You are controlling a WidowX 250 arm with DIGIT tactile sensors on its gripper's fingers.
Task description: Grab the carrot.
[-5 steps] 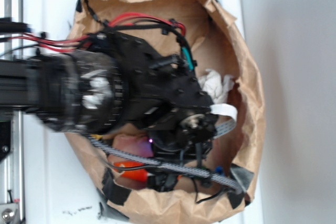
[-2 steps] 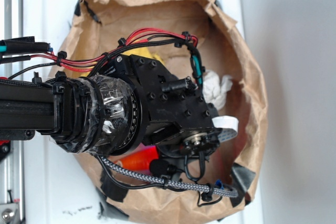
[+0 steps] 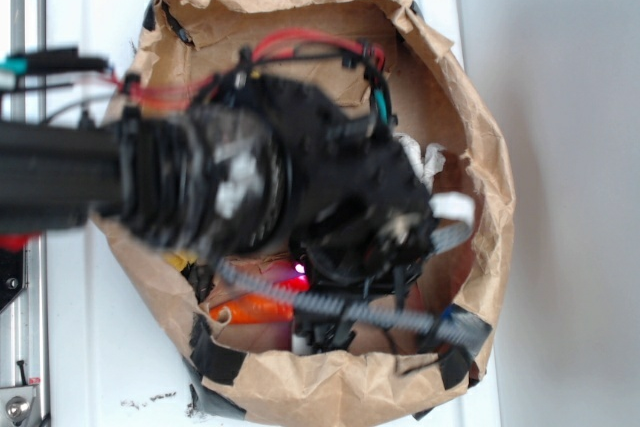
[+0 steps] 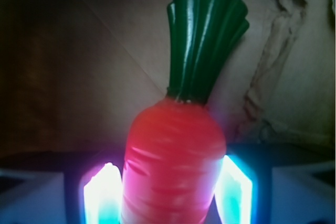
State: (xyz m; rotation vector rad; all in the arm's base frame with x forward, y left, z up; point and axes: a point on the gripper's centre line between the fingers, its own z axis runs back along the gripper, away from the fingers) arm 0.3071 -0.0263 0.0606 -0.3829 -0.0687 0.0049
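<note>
The carrot (image 4: 176, 156) fills the wrist view, glossy orange-red with a dark green ridged stem (image 4: 205, 45) pointing away from the camera. My gripper (image 4: 168, 187) is shut on its thick body. The glowing left finger (image 4: 102, 192) and right finger (image 4: 233, 187) press against its two sides. In the exterior view only the carrot's orange body (image 3: 250, 309) shows, low inside the brown paper bag (image 3: 470, 127). The blurred black arm (image 3: 300, 187) above it hides the jaws.
The bag's crumpled walls rise all round the arm, with black tape patches (image 3: 215, 357) along the lower rim. A white crumpled wad (image 3: 425, 159) lies at the bag's right side. A bit of yellow (image 3: 180, 262) shows by the left wall. A braided cable (image 3: 350, 309) crosses above the carrot.
The arm has shifted to the right inside the bag and is motion-blurred now. The carrot sits slightly lower and further left than 0.4 s ago.
</note>
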